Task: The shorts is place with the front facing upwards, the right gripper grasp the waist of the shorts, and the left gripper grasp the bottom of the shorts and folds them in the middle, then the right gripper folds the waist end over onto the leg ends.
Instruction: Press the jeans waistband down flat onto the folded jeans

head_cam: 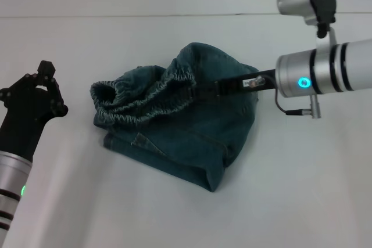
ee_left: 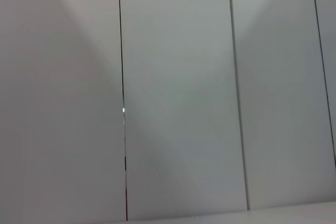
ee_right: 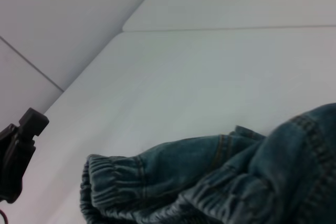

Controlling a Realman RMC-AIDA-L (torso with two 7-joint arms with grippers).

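A white table (head_cam: 302, 190) fills the head view, with a pale wall behind it. Near the middle of the table lie the blue-green denim shorts (head_cam: 192, 143), bunched into a thick heap and already doubled over on themselves. The waist of the shorts (head_cam: 142, 100), a puckered elastic band, curls across the top of the heap toward the robot's left, its end forming an open loop. Beneath it the flatter denim layers rest on the table, with a stitched pocket corner showing at the lower left edge of the pile. The leg hems cannot be picked out with any certainty in the heap.

The right gripper (head_cam: 200, 91) reaches in from the right side on a silver wrist with a cyan light. Its black fingers are open at the waistband, holding none of the cloth.

The left gripper (head_cam: 43, 82) stands well apart from the shorts at the left edge of the table, on a silver wrist with a green light, touching nothing. Its black fingers appear drawn together with nothing between them, though the angle makes this hard to confirm.

The right wrist view looks along the table past the ruffled waistband (ee_right: 136, 182), with the left gripper (ee_right: 18, 150) far off. The left wrist view shows only plain wall panels (ee_left: 178, 98).
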